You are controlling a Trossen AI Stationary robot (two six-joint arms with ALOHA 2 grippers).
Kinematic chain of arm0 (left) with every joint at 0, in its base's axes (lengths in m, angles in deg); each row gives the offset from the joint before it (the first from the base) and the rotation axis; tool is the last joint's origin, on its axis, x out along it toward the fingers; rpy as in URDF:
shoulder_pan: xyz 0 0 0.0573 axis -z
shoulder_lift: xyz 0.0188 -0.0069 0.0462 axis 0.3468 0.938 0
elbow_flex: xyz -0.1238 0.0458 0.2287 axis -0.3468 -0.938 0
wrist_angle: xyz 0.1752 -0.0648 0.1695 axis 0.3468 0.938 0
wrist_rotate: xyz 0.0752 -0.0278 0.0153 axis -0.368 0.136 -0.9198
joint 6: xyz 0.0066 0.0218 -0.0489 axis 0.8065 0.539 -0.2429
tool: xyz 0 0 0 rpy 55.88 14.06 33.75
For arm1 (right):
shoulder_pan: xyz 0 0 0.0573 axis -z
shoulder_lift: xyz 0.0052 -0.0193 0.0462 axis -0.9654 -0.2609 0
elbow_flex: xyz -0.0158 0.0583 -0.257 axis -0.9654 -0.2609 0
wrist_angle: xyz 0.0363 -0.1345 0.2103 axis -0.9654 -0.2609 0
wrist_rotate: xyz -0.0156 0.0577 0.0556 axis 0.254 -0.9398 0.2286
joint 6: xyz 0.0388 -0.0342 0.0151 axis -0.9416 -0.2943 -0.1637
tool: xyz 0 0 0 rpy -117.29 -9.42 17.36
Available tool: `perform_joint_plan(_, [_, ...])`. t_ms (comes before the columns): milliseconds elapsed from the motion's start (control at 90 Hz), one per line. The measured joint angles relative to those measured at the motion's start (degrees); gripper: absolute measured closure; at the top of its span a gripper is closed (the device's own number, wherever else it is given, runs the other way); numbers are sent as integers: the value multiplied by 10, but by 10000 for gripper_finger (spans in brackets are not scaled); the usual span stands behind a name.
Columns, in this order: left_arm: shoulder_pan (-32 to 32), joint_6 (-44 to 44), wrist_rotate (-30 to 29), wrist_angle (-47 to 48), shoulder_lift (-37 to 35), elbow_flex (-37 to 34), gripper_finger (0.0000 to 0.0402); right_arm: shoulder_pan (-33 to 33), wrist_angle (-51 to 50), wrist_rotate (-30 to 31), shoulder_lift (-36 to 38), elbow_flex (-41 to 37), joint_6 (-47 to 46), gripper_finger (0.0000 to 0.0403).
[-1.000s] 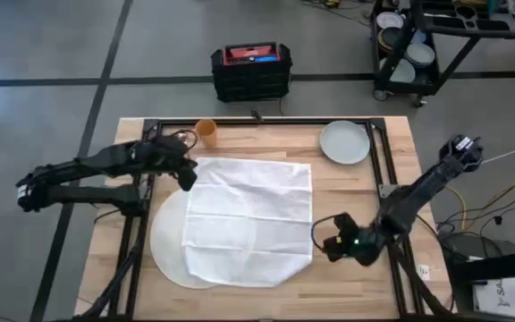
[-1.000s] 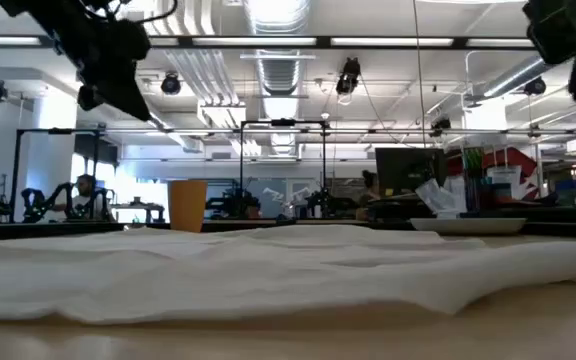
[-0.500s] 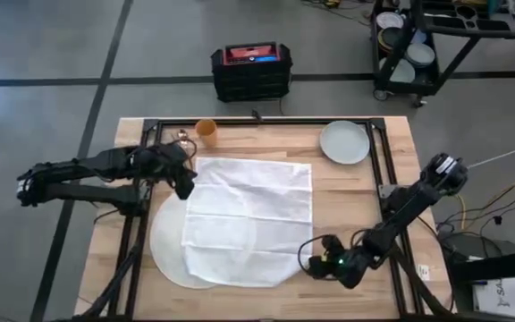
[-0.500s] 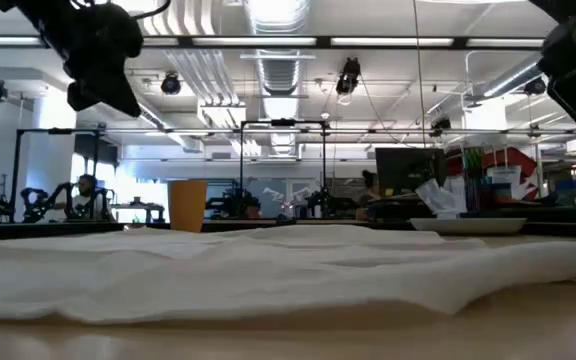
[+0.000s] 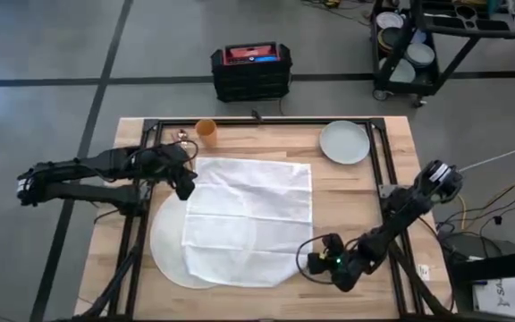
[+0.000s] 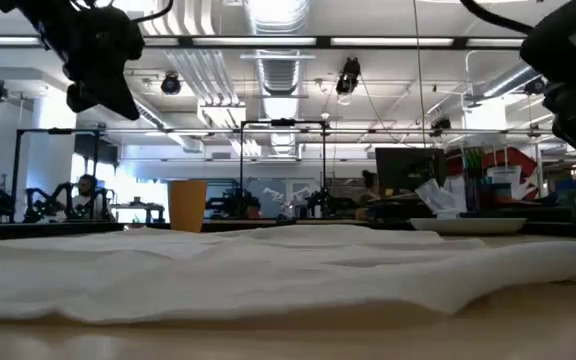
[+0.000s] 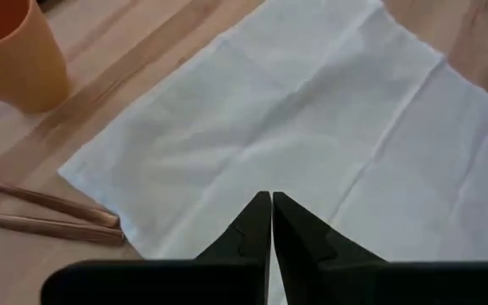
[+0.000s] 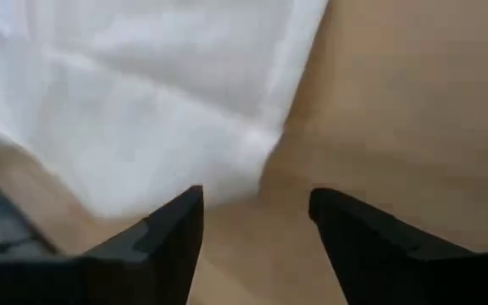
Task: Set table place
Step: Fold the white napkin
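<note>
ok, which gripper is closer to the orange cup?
Left. The left gripper hovers by the white cloth's corner just below the orange cup; the right gripper is at the cloth's opposite near corner.

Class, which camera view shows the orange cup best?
The high view: the whole orange cup stands near the table's far edge, clear of the white cloth. The low view shows it side-on, far off. The left wrist view crops it. The right wrist view misses it.

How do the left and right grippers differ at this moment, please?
The left gripper has its jaws shut, while the right gripper has its jaws open. The left gripper sits at the white cloth's far left corner; the right gripper sits at its near right corner. Neither holds anything.
</note>
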Motion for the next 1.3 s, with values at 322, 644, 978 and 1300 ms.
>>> perform_joint_plan(322, [0, -13, 5, -6, 0, 0, 402, 13, 39, 15, -2, -5, 39, 196])
perform_joint_plan(644, [0, -12, 5, -9, 1, 0, 402, 20, 105, 27, -4, -6, 77, 197])
perform_joint_plan(978, [0, -8, 5, -9, 1, 0, 402, 20, 234, 30, -4, -6, 111, 197])
perform_joint_plan(1300, [0, 19, 5, -9, 1, 0, 402, 19, 262, 21, 18, -2, 125, 197])
